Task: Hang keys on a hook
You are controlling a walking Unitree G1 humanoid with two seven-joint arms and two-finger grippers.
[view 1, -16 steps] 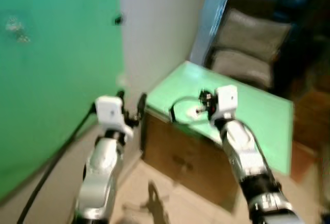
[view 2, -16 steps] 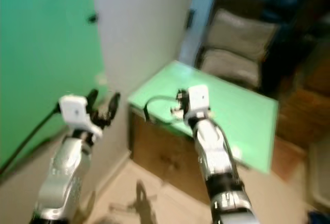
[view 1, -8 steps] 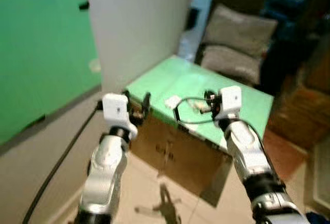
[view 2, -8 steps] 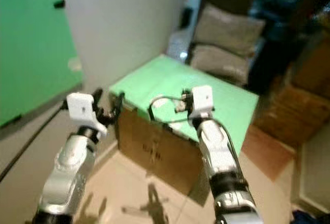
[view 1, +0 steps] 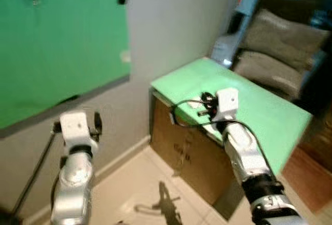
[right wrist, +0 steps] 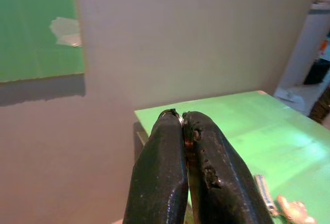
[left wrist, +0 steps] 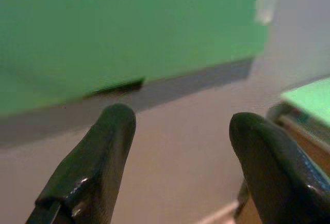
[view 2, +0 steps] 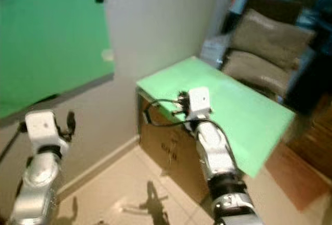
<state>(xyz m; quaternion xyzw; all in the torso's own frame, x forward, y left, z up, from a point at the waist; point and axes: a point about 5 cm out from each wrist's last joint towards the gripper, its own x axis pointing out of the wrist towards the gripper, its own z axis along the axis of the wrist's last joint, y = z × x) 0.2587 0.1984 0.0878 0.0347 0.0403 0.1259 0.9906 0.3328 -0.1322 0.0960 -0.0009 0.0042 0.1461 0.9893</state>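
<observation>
My right gripper is shut on a thin metal key ring, and the keys dangle below its fingers. In the left eye view that gripper is held over the near corner of a green-topped box. A small black hook sticks out at the right edge of the green panel high up, far above and to the left of the keys. My left gripper is open and holds nothing, low down facing the wall; its two black fingers stand wide apart.
A green panel covers the wall on the left. The box has brown cardboard sides and stands on a tiled floor. A chair with grey cushions is behind it. A black cable runs down at the far left.
The whole picture has swung as the camera turned. My left gripper, beside the box corner before, is now lower and further left by the wall. My right gripper stays shut on the key ring.
</observation>
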